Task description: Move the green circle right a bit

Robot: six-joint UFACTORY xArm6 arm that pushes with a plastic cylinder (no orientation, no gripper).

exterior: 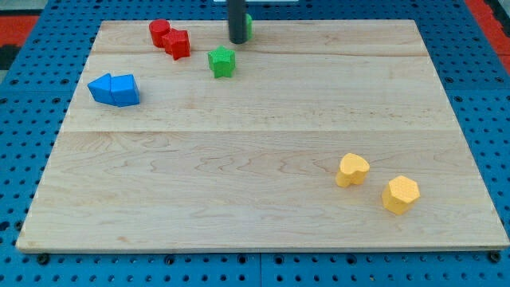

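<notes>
The green circle (248, 26) sits near the view's top, left of centre, mostly hidden behind my rod, with only its right edge showing. My tip (237, 41) rests on the board just in front of the circle. A green star (222, 61) lies just below and left of the tip.
Two red blocks (170, 37) touch each other at the view's top left. Two blue blocks (114, 89) sit together at the left. A yellow heart (352, 169) and a yellow hexagon (400, 194) lie at the lower right. The wooden board (255, 207) ends close above the circle.
</notes>
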